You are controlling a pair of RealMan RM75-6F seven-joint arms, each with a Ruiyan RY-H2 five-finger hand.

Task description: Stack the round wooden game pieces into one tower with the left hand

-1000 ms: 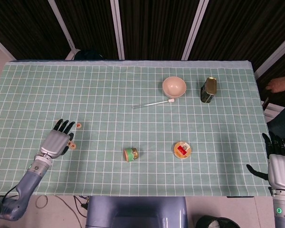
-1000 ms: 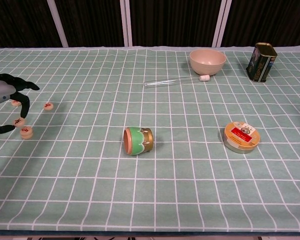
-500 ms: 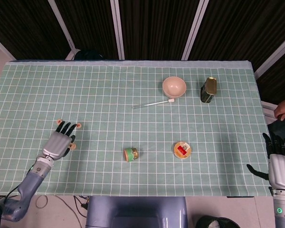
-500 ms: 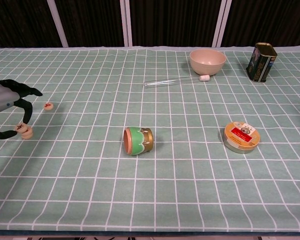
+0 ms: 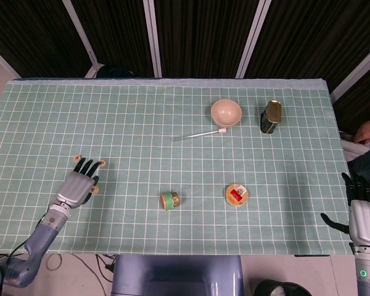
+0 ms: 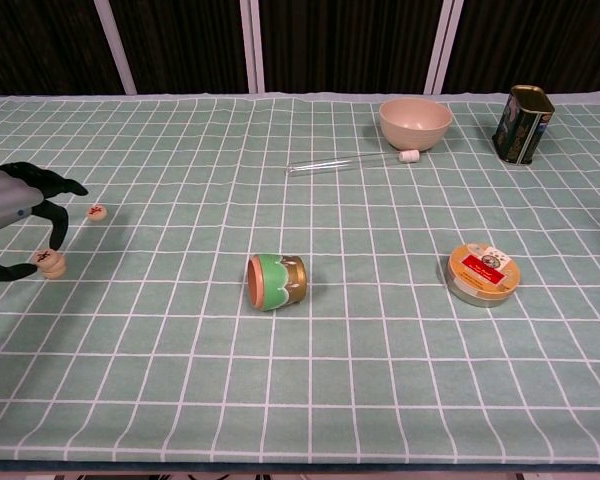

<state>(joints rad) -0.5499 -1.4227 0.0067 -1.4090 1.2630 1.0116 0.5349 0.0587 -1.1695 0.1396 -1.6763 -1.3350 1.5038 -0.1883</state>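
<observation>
Round wooden game pieces lie at the table's left. One piece [image 6: 51, 258] sits on top of two others, forming a three-high stack [image 5: 95, 190]. My left hand [image 6: 15, 215] [image 5: 79, 185] hovers over the stack, with thumb and a finger pinching the top piece. A single piece [image 6: 97, 212] [image 5: 102, 163] lies just beyond the fingers, and a further piece [image 5: 78, 158] shows only in the head view. My right hand [image 5: 362, 205] rests off the table's right front corner, fingers apart and empty.
A green-and-orange cup [image 6: 276, 281] lies on its side mid-table. A round tin [image 6: 482, 273] sits to its right. At the back stand a pink bowl [image 6: 415, 122] and a dark can [image 6: 523, 123], with a glass rod [image 6: 350, 163] in front.
The left hand has carried the pinched piece towards the front and lowered it onto the two pieces stacked there. The right hand has stayed still.
</observation>
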